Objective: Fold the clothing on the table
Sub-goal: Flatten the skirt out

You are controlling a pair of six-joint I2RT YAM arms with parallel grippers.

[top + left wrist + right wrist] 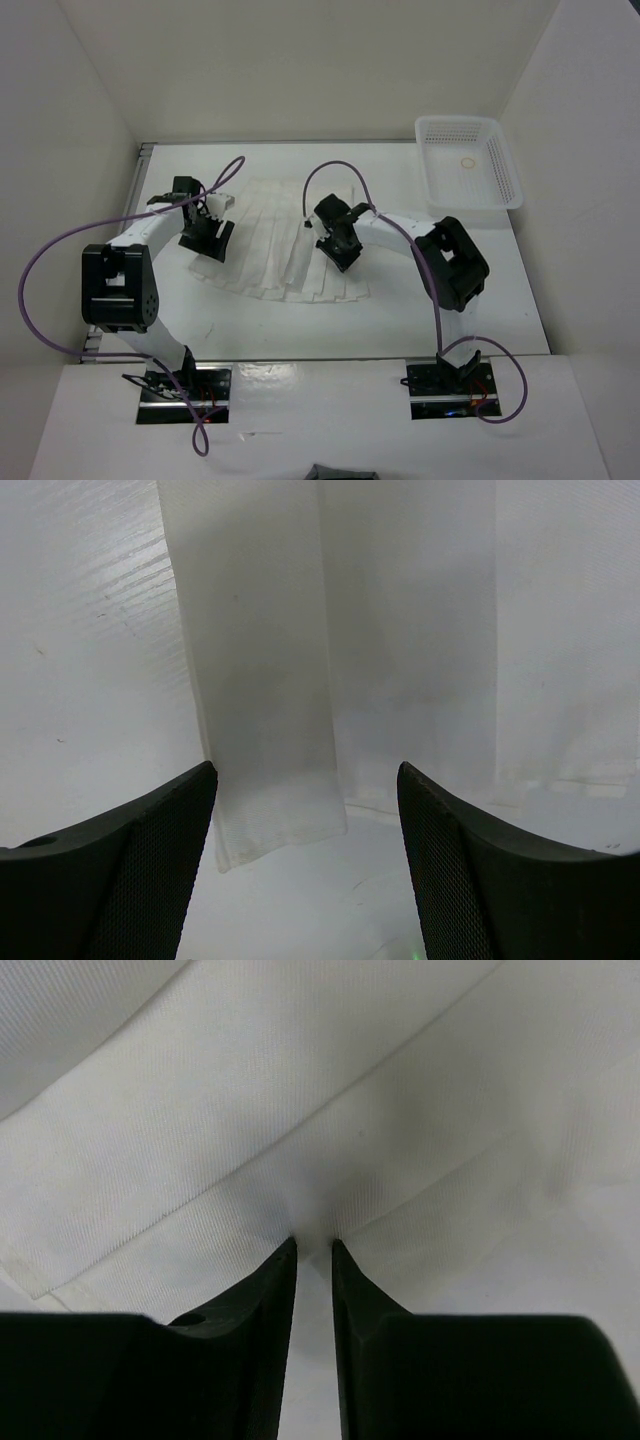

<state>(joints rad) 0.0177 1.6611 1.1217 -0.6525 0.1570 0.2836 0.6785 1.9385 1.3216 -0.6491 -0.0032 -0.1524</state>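
White walls (300,70) enclosed the table (300,325), with the clothing (270,245) spread mid-table. The wrist views showed the jaws: left gripper (305,770) wide apart over its edge, right gripper (314,1245) nearly closed, apparently pinching a pleat.

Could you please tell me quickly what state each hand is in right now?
Left hand: open, empty, over the clothing.
Right hand: closed, pinching the clothing.
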